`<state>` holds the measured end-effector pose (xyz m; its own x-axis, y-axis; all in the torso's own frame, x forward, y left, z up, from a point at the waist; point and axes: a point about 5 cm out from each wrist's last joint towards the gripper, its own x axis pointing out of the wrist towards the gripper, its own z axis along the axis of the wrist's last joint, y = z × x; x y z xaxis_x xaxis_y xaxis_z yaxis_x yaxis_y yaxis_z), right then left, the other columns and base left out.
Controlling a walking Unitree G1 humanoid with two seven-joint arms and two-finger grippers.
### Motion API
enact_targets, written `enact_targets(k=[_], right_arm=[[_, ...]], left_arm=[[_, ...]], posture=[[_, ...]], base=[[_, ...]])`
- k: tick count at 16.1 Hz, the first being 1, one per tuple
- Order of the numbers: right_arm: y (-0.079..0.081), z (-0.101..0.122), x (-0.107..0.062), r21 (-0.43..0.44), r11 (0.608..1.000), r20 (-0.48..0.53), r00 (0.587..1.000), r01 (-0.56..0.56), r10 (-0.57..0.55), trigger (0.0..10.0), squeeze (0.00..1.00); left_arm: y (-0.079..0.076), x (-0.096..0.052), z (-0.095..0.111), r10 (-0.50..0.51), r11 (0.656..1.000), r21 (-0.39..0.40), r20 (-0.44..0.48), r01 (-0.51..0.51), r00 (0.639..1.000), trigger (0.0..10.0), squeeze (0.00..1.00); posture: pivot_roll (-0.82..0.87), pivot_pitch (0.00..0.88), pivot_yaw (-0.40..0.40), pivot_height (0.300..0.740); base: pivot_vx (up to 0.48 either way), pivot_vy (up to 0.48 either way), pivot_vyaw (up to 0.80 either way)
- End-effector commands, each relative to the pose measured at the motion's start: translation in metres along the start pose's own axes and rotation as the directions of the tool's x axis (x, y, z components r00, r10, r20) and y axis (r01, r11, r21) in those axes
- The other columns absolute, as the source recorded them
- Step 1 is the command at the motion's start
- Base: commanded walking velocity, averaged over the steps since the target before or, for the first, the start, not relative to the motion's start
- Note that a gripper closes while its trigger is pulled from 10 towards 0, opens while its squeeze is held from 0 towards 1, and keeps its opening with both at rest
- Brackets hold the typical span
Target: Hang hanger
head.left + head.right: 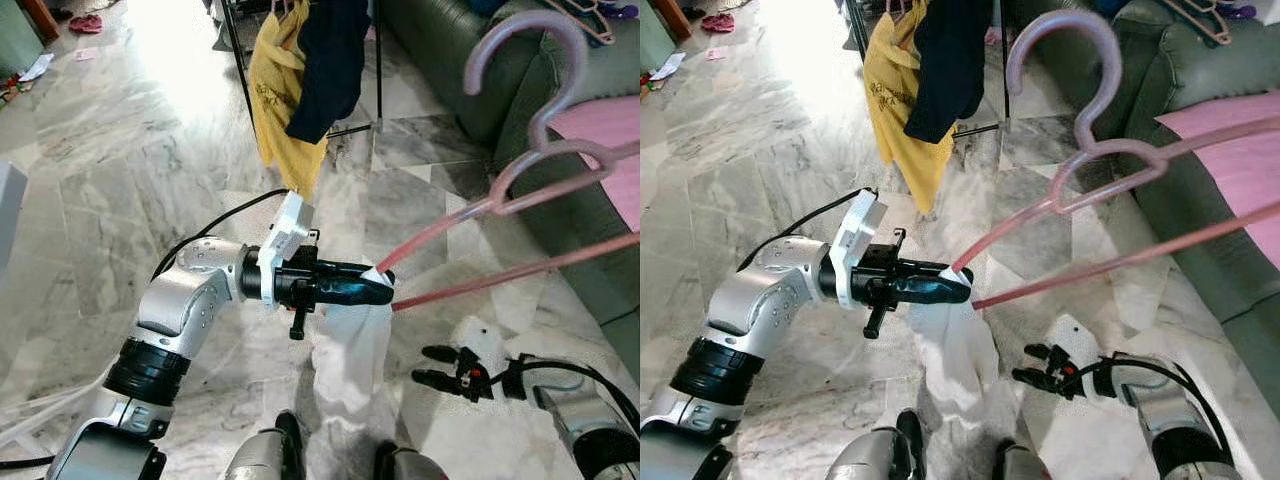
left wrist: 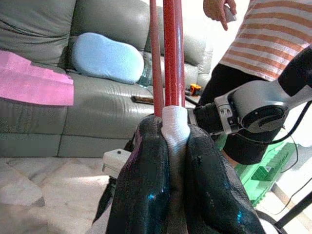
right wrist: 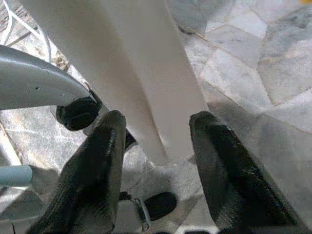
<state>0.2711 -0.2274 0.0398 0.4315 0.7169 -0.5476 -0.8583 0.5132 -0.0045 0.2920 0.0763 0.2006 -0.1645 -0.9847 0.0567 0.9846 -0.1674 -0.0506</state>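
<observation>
Gripping a pink plastic hanger at its near end, the left gripper is seen mid-scene, fingers clamped on the rods and on a white cloth draped there and hanging toward the marble floor. The hanger is held aloft, hook rising far right before a grey-green leather sofa. The right gripper is held low at near right, fingers parted, nothing grasped. A yellow garment and a dark one are hung on a far black rack.
</observation>
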Motion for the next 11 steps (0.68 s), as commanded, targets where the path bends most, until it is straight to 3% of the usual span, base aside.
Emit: enact_targets(k=[1, 5, 6, 7, 8, 11], right_arm=[[0.003, 0.002, 0.003, -0.007, 0.999, -0.003, 1.000, -0.031, 0.031, 10.0, 1.00], [-0.007, 0.019, 0.010, -0.090, 0.996, 0.002, 1.000, -0.012, 0.013, 10.0, 1.00], [-0.007, 0.020, 0.011, -0.100, 0.995, -0.004, 1.000, -0.014, 0.014, 10.0, 0.96], [-0.008, 0.022, 0.012, -0.120, 0.993, -0.017, 1.000, -0.020, 0.018, 10.0, 0.40], [-0.008, 0.027, 0.017, -0.129, 0.991, -0.022, 0.999, -0.040, 0.038, 10.0, 0.00], [0.000, 0.031, 0.032, -0.122, 0.986, -0.024, 0.994, -0.110, 0.108, 10.0, 0.00]], left_arm=[[-0.003, 0.002, 0.009, -0.038, 0.999, 0.037, -0.003, 0.038, 0.999, 10.0, 0.00], [-0.013, 0.007, 0.017, -0.100, 0.994, 0.051, -0.005, 0.100, 0.995, 10.0, 0.00], [-0.014, 0.008, 0.018, -0.106, 0.993, 0.052, -0.004, 0.106, 0.994, 10.0, 0.00], [-0.016, 0.010, 0.019, -0.118, 0.992, 0.054, -0.003, 0.118, 0.993, 10.0, 0.00], [-0.019, 0.013, 0.022, -0.133, 0.990, 0.056, 0.005, 0.133, 0.991, 10.0, 0.00], [-0.022, 0.016, 0.024, -0.147, 0.987, 0.060, 0.009, 0.146, 0.989, 10.0, 0.00]], posture=[[-0.04, 0.238, 0.081, 0.740], [-0.03, 0.240, 0.090, 0.740], [-0.03, 0.240, 0.090, 0.740], [-0.02, 0.240, 0.092, 0.740], [-0.02, 0.240, 0.091, 0.740], [-0.02, 0.242, 0.093, 0.740]], base=[[0.000, 0.000, 0.00], [0.000, 0.000, 0.00], [0.000, 0.000, 0.00], [0.000, 0.000, 0.00], [0.000, 0.000, 0.00], [0.000, 0.000, 0.00]])
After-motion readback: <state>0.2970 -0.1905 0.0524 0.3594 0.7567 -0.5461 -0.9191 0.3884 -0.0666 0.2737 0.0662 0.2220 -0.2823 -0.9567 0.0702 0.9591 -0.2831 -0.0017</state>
